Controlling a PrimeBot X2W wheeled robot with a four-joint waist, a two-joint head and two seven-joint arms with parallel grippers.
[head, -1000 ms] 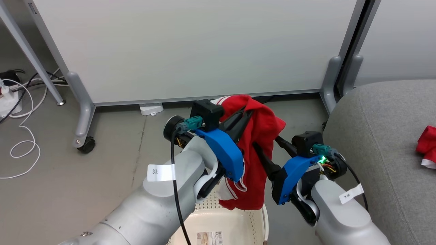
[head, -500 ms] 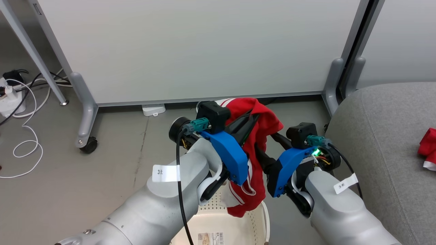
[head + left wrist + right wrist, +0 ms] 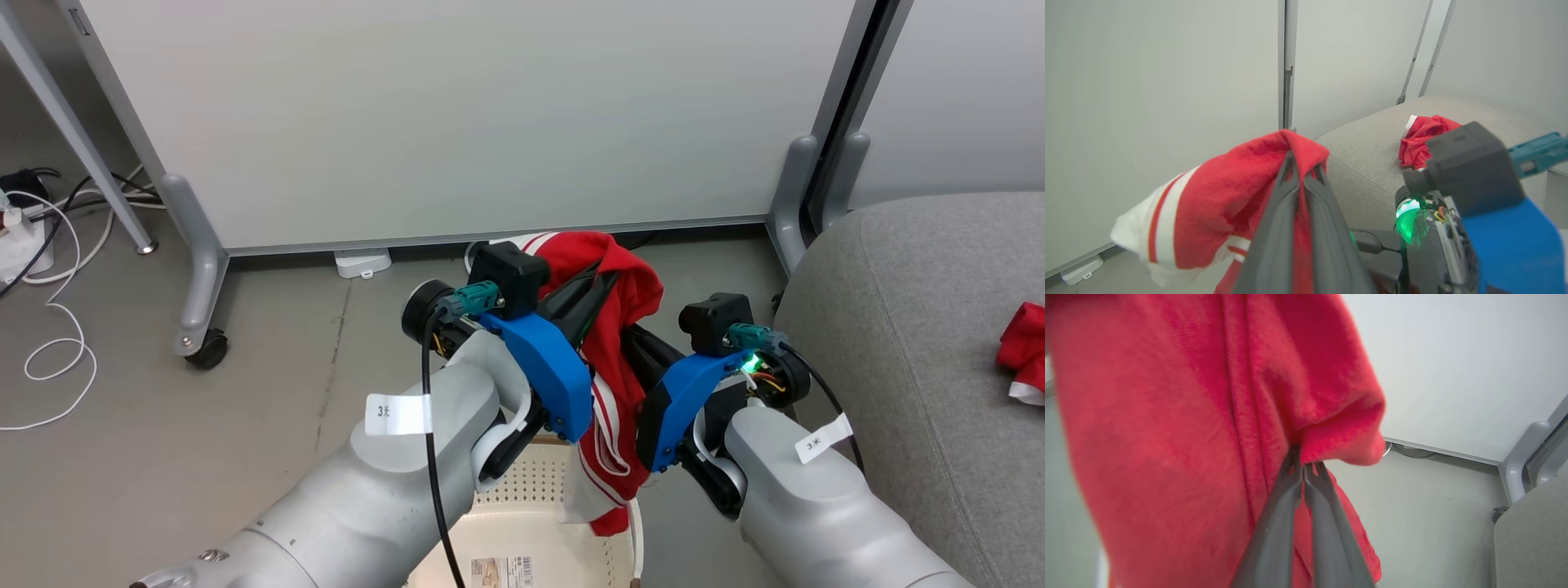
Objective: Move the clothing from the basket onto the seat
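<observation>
Since a second ago my right gripper (image 3: 635, 336) has drawn in toward my left gripper (image 3: 606, 282), and the red garment (image 3: 633, 286) held between them has gathered into a narrower bunch with its striped end hanging lower.

Both pairs of jaws are closed on that garment. In the left wrist view my left jaws pinch a red fold at their tips, and a panel with white and red stripes spills out to that view's left. In the right wrist view my right jaws grip a thick red fold.

The head view adds what neither wrist view gives. The garment hangs above the basket (image 3: 522, 490), with its lower end over the right rim; I cannot tell whether it touches. A barcode sticker (image 3: 502, 569) shows on the basket's bottom.

The second garment (image 3: 1020, 351) lies crumpled on the sofa (image 3: 914, 310) at the head view's right edge. The left wrist view shows more of it, on the seat's top and well apart from the one I hold.

Behind stands a white partition panel (image 3: 457, 122), and cables (image 3: 49, 343) trail across the floor at the left.
</observation>
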